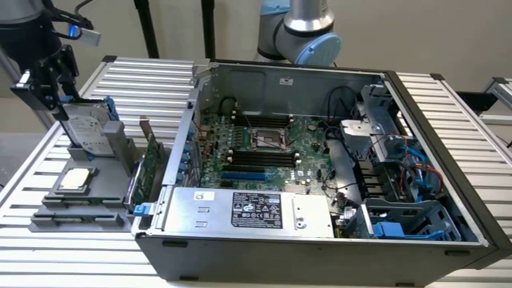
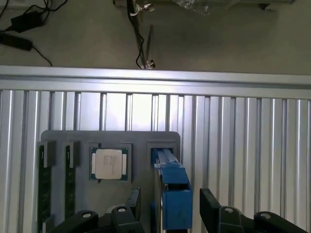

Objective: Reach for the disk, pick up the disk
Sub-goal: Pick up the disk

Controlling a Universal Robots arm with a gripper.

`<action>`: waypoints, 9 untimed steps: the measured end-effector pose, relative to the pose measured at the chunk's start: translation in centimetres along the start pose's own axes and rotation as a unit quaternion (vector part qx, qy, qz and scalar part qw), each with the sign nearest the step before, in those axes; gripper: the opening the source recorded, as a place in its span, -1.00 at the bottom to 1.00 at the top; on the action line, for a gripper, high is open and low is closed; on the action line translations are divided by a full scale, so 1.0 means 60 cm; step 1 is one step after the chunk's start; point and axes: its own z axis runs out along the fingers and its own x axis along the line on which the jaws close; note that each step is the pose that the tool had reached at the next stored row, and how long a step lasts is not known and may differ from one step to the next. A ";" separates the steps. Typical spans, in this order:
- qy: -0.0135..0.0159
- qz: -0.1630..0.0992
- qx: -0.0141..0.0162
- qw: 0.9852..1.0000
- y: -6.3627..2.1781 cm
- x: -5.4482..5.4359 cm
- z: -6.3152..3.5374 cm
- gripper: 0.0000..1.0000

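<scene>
Your jaws stand wide open, one on either side of the disk (image 2: pixel 176 208) – a flat silver-grey metal drive with a white label and a blue plastic carrier frame. From the wrist view you see it edge-on between them, with a gap showing on both sides, so nothing is gripped.

In the exterior view the disk (image 1: pixel 84 127) stands upright in a slot at the far end of a grey plastic holder tray (image 1: pixel 80 222), at the exterior view's left. The black tool head with the jaws hangs right at its upper edge. The tray (image 2: pixel 141 141) lies on the ribbed aluminium tabletop (image 2: pixel 243 145).

Just beside the disk in the same tray lies a small square silver processor chip (image 2: pixel 110 163), flat in its own recess (image 1: pixel 76 179). Beyond it, two dark green memory sticks (image 2: pixel 44 187) sit in narrow slots.

To the exterior view's right of the tray, on the same tabletop (image 1: pixel 152 78), you have the open black computer case (image 1: pixel 320 255). Inside are a green motherboard (image 1: pixel 264 144) and a large silver box with a black-and-white label (image 1: pixel 256 210) – well apart from the jaws.
</scene>
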 end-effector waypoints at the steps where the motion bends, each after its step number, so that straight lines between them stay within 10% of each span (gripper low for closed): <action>1: 0.000 -0.001 0.000 1.000 0.000 0.000 0.003 0.19; 9: 0.000 -0.006 0.001 1.000 0.000 -0.003 0.019 0.19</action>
